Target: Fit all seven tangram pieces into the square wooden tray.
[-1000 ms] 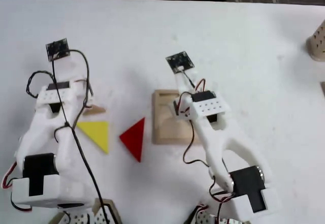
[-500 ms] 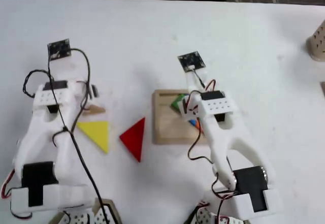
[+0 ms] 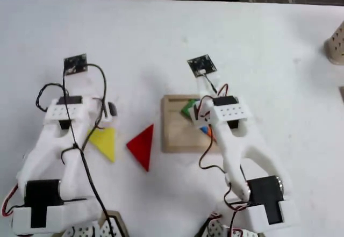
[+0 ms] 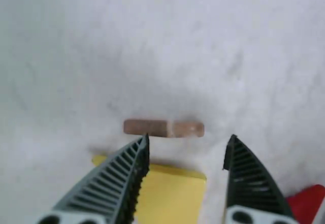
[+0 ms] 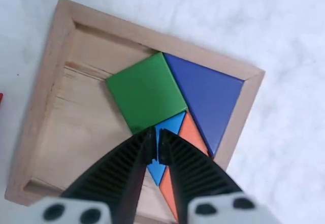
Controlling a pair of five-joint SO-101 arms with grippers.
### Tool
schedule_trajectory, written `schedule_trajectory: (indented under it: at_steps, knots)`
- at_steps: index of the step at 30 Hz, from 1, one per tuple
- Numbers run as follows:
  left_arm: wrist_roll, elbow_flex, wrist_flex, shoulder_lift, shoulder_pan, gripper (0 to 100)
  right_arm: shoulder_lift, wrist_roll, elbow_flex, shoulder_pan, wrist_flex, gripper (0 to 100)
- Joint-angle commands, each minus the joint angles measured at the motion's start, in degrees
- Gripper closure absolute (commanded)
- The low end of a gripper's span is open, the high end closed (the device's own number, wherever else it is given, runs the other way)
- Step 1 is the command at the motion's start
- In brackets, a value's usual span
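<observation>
Placement was judged at 4 of 7: 4 pieces (image 5: 144, 89) were seated in the tray (image 5: 152, 40) under the right hand (image 5: 157, 132), pressed together and empty. The left hand (image 4: 188, 138) was spread apart over the brown piece (image 4: 163, 128) beside the yellow triangle (image 4: 170, 193); grasping it was judged next.

White table (image 3: 258, 43) carries tray (image 3: 165, 127), yellow triangle (image 3: 106, 140), red triangle (image 3: 142, 145).
</observation>
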Motion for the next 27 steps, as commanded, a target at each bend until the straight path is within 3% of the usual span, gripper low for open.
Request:
schedule_trajectory:
  at_steps: [1, 6, 11, 20, 27]
  knots:
    - [7.21, 1.14, -1.49, -2.68, 0.92, 76, -2.33, 0.79, -0.35, 0.13, 0.66, 98.1]
    - [9.49, 2.46, -7.56, -0.04, 1.27, 76, -2.33, 2.73, -0.35, 0.13, 0.66, 98.1]
    - [12.92, -4.31, -2.55, 6.20, 0.92, 76, -2.24, 4.22, -0.26, 0.04, 0.66, 98.1]
    - [12.84, -11.52, 3.25, 12.53, 0.75, 76, -2.15, 4.31, -0.26, 0.04, 0.66, 98.1]
    - [17.67, -14.33, 1.58, 13.93, -7.34, 76, -2.15, 4.31, -0.18, 0.04, 0.66, 98.1]
